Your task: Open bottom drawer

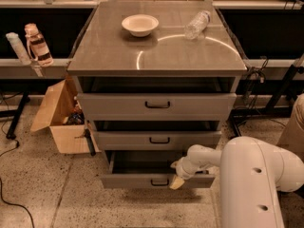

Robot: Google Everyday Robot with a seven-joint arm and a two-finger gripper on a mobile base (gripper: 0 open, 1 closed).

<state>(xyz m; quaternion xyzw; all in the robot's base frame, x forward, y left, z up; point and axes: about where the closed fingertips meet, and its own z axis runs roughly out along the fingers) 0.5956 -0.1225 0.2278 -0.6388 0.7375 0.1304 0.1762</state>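
The bottom drawer [133, 180] is the lowest and narrowest grey front of the cabinet, with a small black handle [159, 182] at its centre. It stands pulled out a little, with a dark gap showing above its front. My gripper [177, 175] is at the drawer's top edge, just right of the handle, at the end of my white arm [247, 175] that reaches in from the lower right. One pale fingertip [176, 183] hangs over the drawer front.
The mid drawer [156, 139] and the top drawer [156, 104] sit above it. A white bowl [139, 24] and a lying plastic bottle [197, 24] are on the cabinet top. An open cardboard box [59, 120] stands on the floor at the left.
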